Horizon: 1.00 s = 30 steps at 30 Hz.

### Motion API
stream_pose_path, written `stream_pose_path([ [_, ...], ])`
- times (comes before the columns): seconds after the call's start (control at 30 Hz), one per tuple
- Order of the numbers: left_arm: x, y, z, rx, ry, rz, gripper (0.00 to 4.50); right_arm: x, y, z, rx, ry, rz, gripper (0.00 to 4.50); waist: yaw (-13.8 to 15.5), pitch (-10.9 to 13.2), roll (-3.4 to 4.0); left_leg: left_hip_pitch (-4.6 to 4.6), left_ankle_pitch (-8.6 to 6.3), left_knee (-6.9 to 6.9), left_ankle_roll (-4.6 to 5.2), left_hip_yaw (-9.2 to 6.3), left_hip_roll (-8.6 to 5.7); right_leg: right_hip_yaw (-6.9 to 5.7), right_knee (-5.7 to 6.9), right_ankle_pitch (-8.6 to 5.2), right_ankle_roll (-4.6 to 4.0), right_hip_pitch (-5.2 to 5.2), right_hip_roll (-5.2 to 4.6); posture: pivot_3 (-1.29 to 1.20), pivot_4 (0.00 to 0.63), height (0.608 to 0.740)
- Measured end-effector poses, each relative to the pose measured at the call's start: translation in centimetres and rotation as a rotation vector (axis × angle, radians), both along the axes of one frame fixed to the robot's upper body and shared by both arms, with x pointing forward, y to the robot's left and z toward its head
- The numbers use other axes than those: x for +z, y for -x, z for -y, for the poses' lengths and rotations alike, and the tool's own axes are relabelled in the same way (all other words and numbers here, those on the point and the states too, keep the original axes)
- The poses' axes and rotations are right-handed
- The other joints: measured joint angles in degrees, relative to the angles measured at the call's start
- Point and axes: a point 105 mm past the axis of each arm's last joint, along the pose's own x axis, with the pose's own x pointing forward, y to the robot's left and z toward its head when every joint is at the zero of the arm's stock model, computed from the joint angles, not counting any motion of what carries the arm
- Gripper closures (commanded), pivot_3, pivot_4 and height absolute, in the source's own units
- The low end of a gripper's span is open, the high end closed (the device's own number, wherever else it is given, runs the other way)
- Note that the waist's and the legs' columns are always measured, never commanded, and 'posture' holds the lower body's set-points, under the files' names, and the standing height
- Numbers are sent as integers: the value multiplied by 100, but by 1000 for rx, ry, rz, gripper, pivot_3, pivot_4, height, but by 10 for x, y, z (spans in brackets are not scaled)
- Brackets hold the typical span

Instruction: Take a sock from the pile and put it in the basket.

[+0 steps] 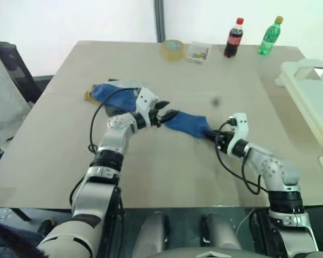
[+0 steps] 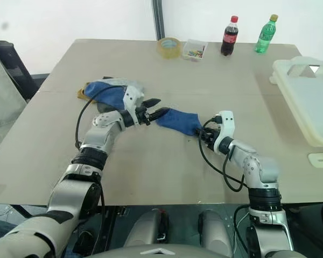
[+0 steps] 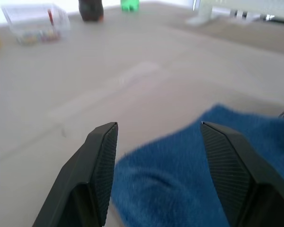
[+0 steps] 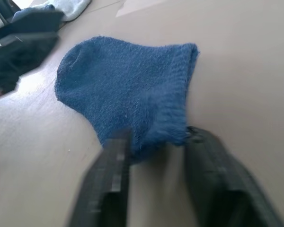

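While the right gripper (image 4: 154, 156) nips the cuff edge of the blue sock (image 1: 185, 123), mid-frame, the left gripper (image 3: 158, 142), fingers spread, straddles its other end w/o holding. Grasp step, I'd say; next: lift and carry to the basket (image 1: 312, 102) at right edge, pile (image 1: 116, 92) left-centre.

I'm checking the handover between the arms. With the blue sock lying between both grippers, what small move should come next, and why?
Probably finish closing the right gripper on the blue sock and lift it slightly. Its fingers already straddle the sock's near edge, while the left gripper stands open at the other end, gripping nothing. The basket sits off to the right, so the right arm is better placed to carry it.
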Motion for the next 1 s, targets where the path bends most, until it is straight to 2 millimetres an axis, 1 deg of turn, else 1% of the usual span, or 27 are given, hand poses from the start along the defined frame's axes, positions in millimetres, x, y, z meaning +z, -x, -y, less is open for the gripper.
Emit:
stream_pose_path([
  [0.03,-3,0,0,1,-5,-9,1550,0,0,-1,3,0,1,4394,-11,0,0,0,0,0,0,0,0,0,0,0,0,0,0,0,150,740],
  [0.2,-15,-5,-6,48,-43,-41,1550,-1,-1,-1,-14,22,7,4394,-40,0,-1,1,0,2,1,-8,0,5,1,1,1,1,-3,0,150,740],
  [0.23,-15,-6,-6,49,-50,-38,2062,-2,-2,-2,-14,29,11,4500,-39,0,-1,2,0,3,1,-7,0,5,1,1,1,1,-3,0,150,740],
  [0.27,-15,-6,-7,53,-54,-38,2371,-2,-2,-3,-10,34,15,4500,-42,0,-1,3,0,3,0,-8,0,6,2,1,1,1,-3,0,150,740],
  [0.37,-15,-6,-6,53,-54,-41,3771,-2,-1,-4,-6,40,19,4500,-41,0,-1,4,0,3,0,-11,2,6,4,1,1,1,-3,0,150,740],
  [0.43,-15,-5,-5,44,-50,-43,4433,-3,-1,-5,-4,43,20,4500,-43,0,-1,4,0,3,0,-10,2,7,4,1,1,1,-3,0,150,740],
  [0.5,-17,0,-6,43,-31,-51,4433,-3,-1,-6,-3,45,22,4500,-49,0,0,4,0,3,0,-16,4,10,4,1,1,0,-4,0,150,740],
  [0.6,-21,17,-7,30,-9,-53,4433,-2,4,-5,-1,49,29,4500,-59,-1,1,5,-1,0,0,-17,11,14,3,1,1,-2,-5,0,150,740],
  [0.73,-27,52,-8,42,64,-111,4433,-4,14,3,-4,76,30,4500,-64,-4,6,9,-2,-5,-1,-12,22,24,7,1,0,-6,-10,0,150,740],
  [0.77,-28,64,-9,54,81,-136,4433,-4,19,4,-1,82,28,4500,-68,-4,6,6,-2,-6,-1,-14,24,23,6,1,0,-9,-9,0,150,740],
  [0.8,-33,88,-6,50,113,-183,4433,-5,30,9,6,95,20,4500,-65,-4,8,10,-2,-8,-1,-13,25,25,6,0,0,-7,-13,0,150,740],
  [0.83,-34,93,-5,49,120,-200,4433,-7,32,11,5,99,12,4500,-56,-4,7,10,-2,-7,-1,-14,25,24,6,0,0,-7,-13,0,150,740],
  [0.9,-34,112,-2,57,137,-240,4433,-8,43,13,20,117,3,4500,-37,-4,9,9,-2,-7,-1,-18,24,22,3,-1,-1,-7,-13,0,150,740],
  [0.93,-35,115,-1,59,140,-250,4433,-8,46,14,22,121,0,4500,-35,-4,9,10,-2,-7,-1,-18,23,21,4,-1,-2,-4,-14,0,150,740],
  [0.97,-36,128,3,80,161,-288,4433,-11,57,18,21,133,-22,4500,-24,-4,9,11,-2,-3,-2,-20,23,21,3,-4,-7,-1,-14,0,150,740],
  [1.0,-37,132,5,96,179,-304,4433,-13,63,21,17,136,-35,4500,-15,-4,9,14,-2,0,-2,-21,21,21,3,-11,-19,2,-17,0,150,740],
])
